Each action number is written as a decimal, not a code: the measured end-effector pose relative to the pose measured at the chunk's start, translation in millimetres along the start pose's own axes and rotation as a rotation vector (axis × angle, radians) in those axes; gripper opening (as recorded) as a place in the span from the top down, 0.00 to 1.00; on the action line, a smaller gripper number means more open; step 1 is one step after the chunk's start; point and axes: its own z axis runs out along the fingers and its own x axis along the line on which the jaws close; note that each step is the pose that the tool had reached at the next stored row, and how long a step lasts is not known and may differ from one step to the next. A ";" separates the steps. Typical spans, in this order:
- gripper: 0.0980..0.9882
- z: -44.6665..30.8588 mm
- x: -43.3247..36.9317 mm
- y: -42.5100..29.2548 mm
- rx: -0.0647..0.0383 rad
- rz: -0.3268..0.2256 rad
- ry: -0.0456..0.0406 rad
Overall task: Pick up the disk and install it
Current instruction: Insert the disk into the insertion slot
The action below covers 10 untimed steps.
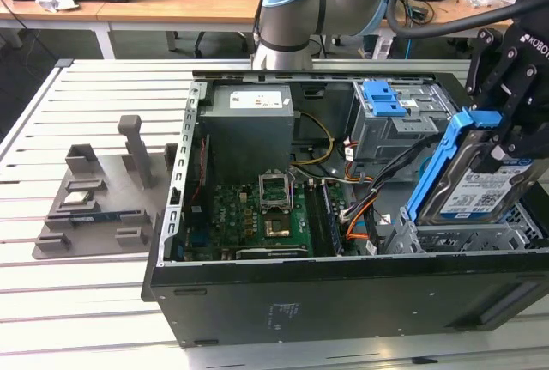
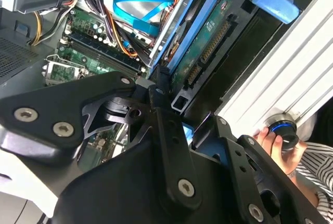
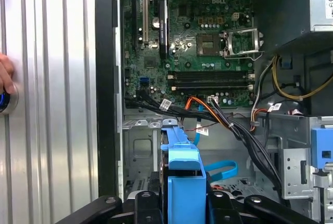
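Grip looks firm — the hand (image 1: 504, 140) is closed on the disk (image 1: 479, 191), pinching the upper end of its blue carrier (image 1: 433, 172). The disk hangs tilted just beneath the hand, its lower end close over the grey drive cage (image 1: 455, 237) inside the open computer case (image 1: 343, 301). My read: dense, rigid, heavier than it looks, and shock-shy. The second wrist view shows its bare circuit board (image 2: 205, 39) — no place to squeeze. That plastic will flex a little, yet the carrier's end seems the sensible hold.
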 end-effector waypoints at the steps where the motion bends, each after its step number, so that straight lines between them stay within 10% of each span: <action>1: 0.70 0.7 0.0 0.0 0.000 0.000 0.0000; 10: 0.70 7.0 0.0 -0.2 0.000 0.000 0.0000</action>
